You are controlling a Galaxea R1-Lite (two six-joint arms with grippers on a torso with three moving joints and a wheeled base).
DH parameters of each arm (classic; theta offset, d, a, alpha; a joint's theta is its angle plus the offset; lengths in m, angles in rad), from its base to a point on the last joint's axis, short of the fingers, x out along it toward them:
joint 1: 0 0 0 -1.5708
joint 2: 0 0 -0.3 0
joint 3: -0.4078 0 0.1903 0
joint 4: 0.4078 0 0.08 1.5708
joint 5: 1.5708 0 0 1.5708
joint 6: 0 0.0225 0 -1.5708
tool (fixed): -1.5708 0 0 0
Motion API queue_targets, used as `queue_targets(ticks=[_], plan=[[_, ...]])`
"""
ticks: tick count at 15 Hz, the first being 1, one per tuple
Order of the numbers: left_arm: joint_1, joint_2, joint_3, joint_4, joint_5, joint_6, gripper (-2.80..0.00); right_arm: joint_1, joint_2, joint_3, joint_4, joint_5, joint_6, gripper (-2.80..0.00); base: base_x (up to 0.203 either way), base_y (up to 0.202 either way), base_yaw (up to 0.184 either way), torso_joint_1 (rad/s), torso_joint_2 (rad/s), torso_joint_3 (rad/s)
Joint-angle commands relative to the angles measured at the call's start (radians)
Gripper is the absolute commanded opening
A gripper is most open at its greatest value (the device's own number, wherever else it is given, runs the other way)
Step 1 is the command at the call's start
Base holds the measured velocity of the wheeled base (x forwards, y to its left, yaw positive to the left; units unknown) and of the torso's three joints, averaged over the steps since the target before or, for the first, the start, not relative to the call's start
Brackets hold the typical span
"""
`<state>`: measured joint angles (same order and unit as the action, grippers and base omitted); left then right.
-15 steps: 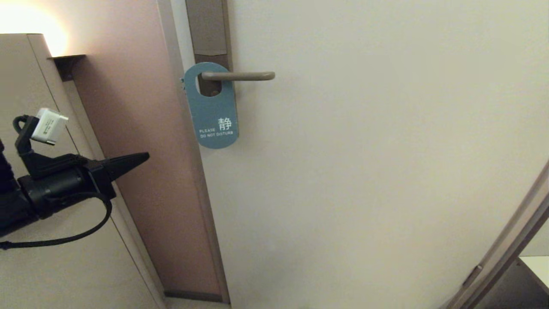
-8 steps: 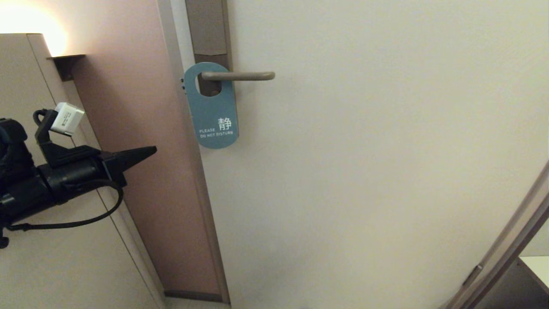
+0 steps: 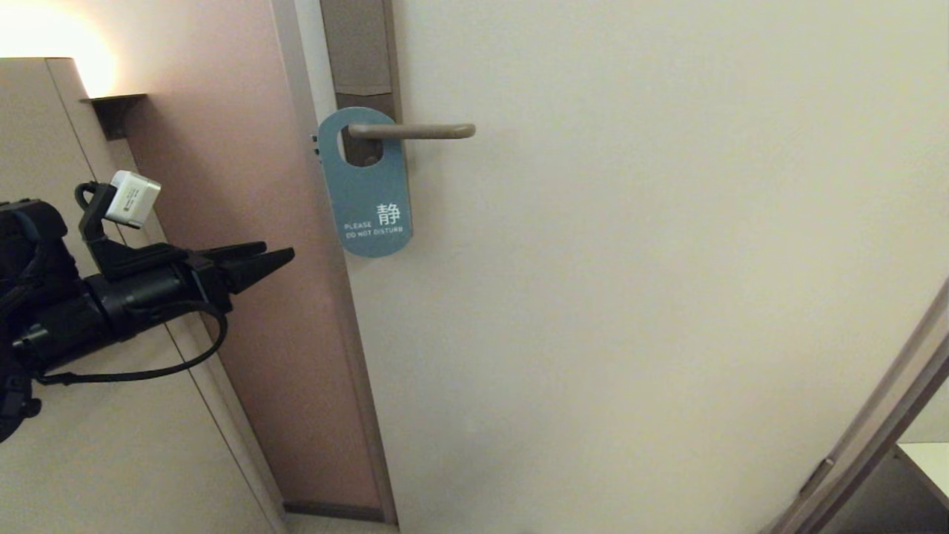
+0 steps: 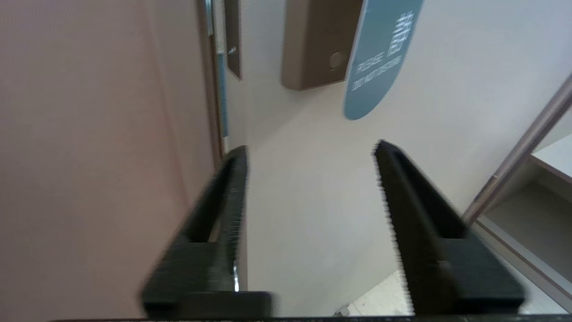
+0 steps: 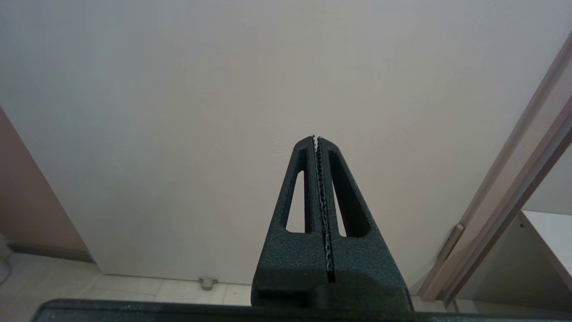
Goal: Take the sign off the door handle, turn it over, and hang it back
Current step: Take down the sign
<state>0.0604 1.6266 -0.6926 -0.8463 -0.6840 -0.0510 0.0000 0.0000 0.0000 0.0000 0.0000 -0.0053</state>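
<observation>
We see the sign (image 3: 368, 189), teal side out with "PLEASE DO NOT DISTURB", hanging by its hole on the door handle (image 3: 412, 131) against the white door (image 3: 630, 259). Left claw (image 3: 278, 257) sits below and left of the sign, well apart, released, gripping nothing. Right claw (image 5: 316, 137) is clenched, empty, facing the door lower down.

A broad, plain off-white door panel (image 3: 630, 297) fills most of the head view. Beside its latch edge stands a flat pinkish-brown wall face (image 3: 245, 311), and further out a beige cabinet panel (image 3: 81, 460) under a warm glow of light (image 3: 44, 37). Pale floor tiles (image 5: 134, 286) and a small grey metal door stop (image 5: 206, 282) lie below.
</observation>
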Motion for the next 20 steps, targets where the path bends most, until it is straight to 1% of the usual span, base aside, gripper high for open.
queue_targets(ticks=[1,4,8,9,11,12,15,16,20], plan=[[-0.014,0.002,-0.01,-0.005,-0.007,-0.001,0.0,0.0,0.0,0.0,0.0,0.0,-0.001,-2.8,0.0,0.0,0.0,0.0,0.0,0.0],[-0.018,0.03,-0.053,-0.004,-0.082,-0.006,0.0,0.0,0.0,0.0,0.0,0.0,-0.001,-2.8,0.0,0.0,0.0,0.0,0.0,0.0],[-0.019,0.094,-0.12,-0.003,-0.102,-0.011,0.0,0.0,0.0,0.0,0.0,0.0,-0.001,-2.8,0.0,0.0,0.0,0.0,0.0,0.0],[-0.019,0.108,-0.133,-0.003,-0.119,-0.018,0.0,0.0,0.0,0.0,0.0,0.0,-0.001,-2.8,0.0,0.0,0.0,0.0,0.0,0.0],[-0.019,0.128,-0.161,-0.004,-0.152,-0.071,0.0,0.0,0.0,0.0,0.0,0.0,-0.001,-2.8,0.0,0.0,0.0,0.0,0.0,0.0],[-0.022,0.136,-0.177,-0.005,-0.164,-0.086,0.0,0.0,0.0,0.0,0.0,0.0,-0.001,-2.8,0.0,0.0,0.0,0.0,0.0,0.0],[-0.024,0.165,-0.216,-0.005,-0.224,-0.096,0.0,0.0,0.0,0.0,0.0,0.0,-0.001,-2.8,0.0,0.0,0.0,0.0,0.0,0.0],[-0.028,0.171,-0.227,-0.005,-0.234,-0.097,0.0,0.0,0.0,0.0,0.0,0.0,-0.001,-2.8,0.0,0.0,0.0,0.0,0.0,0.0],[-0.063,0.191,-0.251,-0.007,-0.235,-0.096,0.0,0.0,0.0,0.0,0.0,0.0,-0.001,-2.8,0.0,0.0,0.0,0.0,0.0,0.0]])
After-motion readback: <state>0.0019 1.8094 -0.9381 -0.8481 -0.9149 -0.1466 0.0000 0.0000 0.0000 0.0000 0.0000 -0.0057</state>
